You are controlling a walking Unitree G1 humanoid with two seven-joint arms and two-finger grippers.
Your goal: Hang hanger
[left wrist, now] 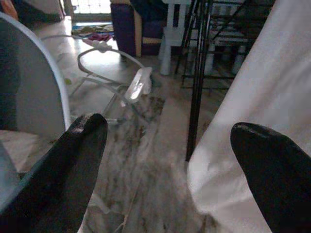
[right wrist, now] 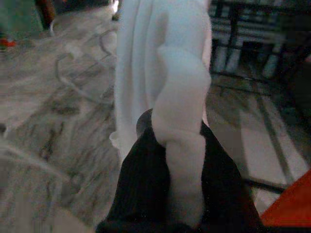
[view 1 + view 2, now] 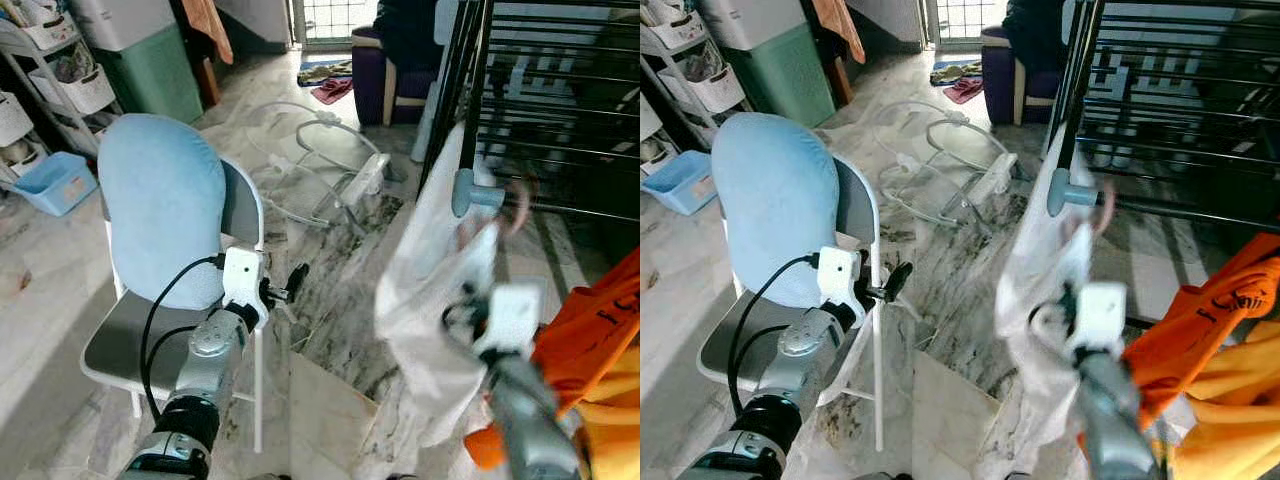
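The right gripper (image 2: 177,160) is clenched on a fold of the white garment (image 3: 440,290), lifting it at about 3 o'clock from the chair (image 3: 170,330) toward the black drying rack (image 3: 540,110) at 1 o'clock, presumably so its hook can reach a rail. The hanger (image 3: 478,193), a pinkish piece with a blurred hook, rides at the garment's top, just beside the rack. The left gripper (image 1: 165,160) hangs released near the chair, free to assist. The right wrist view reveals the pinched cloth; the head views show an orange garment (image 3: 590,330) at 4 o'clock
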